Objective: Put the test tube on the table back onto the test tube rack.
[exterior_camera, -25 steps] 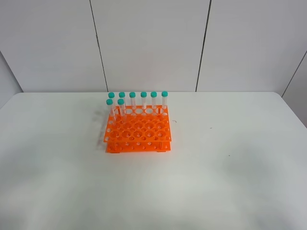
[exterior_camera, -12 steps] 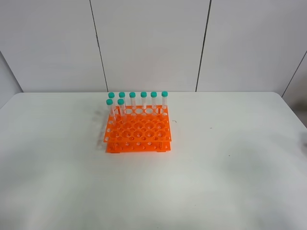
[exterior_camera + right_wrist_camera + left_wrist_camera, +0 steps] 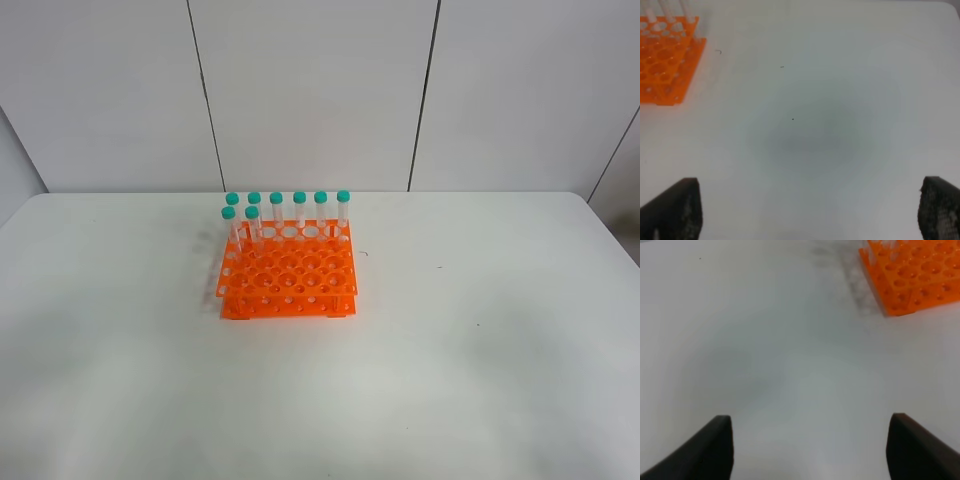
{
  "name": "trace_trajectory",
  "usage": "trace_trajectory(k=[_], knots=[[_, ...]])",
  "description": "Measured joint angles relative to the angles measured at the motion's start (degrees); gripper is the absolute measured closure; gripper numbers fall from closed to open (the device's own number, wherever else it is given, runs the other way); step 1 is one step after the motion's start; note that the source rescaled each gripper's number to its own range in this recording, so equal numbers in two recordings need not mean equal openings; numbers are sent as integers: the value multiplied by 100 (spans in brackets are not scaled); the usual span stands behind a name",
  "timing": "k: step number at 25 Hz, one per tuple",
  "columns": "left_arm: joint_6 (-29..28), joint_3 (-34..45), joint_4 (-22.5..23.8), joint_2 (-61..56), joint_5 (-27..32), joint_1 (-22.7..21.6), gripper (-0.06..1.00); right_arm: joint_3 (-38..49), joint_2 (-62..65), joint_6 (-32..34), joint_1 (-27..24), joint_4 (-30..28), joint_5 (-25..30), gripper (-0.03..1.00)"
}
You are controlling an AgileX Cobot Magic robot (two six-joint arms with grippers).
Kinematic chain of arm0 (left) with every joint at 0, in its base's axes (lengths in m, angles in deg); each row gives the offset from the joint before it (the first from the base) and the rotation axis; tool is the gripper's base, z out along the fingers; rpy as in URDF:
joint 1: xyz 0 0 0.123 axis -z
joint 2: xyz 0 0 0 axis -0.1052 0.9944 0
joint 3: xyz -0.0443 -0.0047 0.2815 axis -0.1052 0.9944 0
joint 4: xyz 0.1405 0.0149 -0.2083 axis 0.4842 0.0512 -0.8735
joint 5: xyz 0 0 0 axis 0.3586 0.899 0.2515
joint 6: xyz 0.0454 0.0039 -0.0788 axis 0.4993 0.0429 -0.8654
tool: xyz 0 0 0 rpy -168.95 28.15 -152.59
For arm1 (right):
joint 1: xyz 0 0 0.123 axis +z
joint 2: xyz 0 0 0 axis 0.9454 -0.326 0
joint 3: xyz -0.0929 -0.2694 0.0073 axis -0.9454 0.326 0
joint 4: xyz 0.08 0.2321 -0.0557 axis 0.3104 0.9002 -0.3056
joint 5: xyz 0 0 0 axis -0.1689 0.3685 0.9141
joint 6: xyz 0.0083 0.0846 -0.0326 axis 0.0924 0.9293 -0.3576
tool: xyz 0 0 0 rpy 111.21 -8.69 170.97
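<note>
A white table [image 3: 480, 380] fills the overhead view. An orange rack [image 3: 288, 278] sits slightly toward nine o'clock from the table's middle. Eight teal-capped tubes [image 3: 276, 214] stand upright in it: six along its twelve o'clock row, two more just in front toward the ten o'clock corner. No tube lies loose on the table. The left gripper [image 3: 810, 447] hangs released over bare table, the rack well off. The right gripper [image 3: 810, 210] is spread wide, holding nothing.
</note>
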Motion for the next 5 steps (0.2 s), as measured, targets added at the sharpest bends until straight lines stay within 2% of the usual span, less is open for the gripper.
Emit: trace_trajectory(k=[5], knots=[[0, 0, 0, 0, 0, 0, 32, 0, 0, 0, 0, 0, 0, -3]])
